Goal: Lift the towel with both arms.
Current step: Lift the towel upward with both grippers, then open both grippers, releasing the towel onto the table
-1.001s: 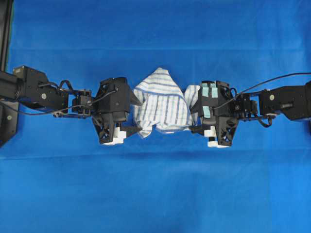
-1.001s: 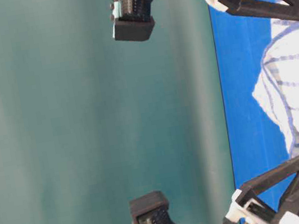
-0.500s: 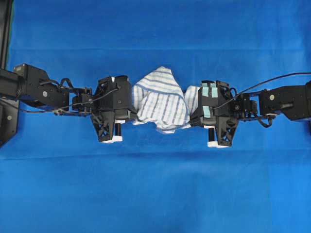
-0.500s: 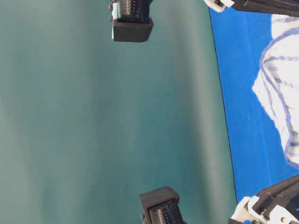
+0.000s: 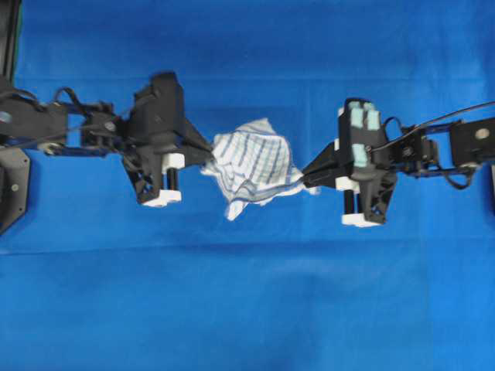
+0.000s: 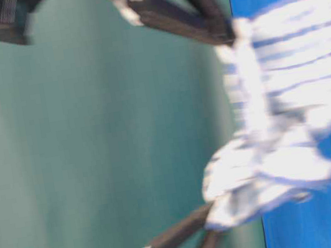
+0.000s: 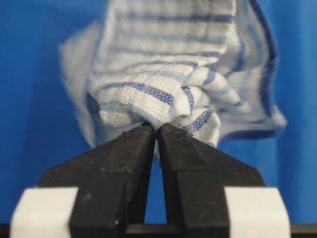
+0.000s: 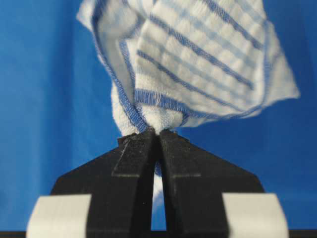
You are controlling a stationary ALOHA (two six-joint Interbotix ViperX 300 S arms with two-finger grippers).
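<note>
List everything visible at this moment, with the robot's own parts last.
towel: one, white with blue-grey check stripes, bunched and held between the two grippers above the tablecloth
tablecloth: one, plain blue, covering the table surface
backdrop: one, teal-green, behind the table in the table-level view
left gripper: one, black with white blocks, shut on the towel's left side
right gripper: one, black with white blocks and teal pads on top, shut on the towel's right side
</note>
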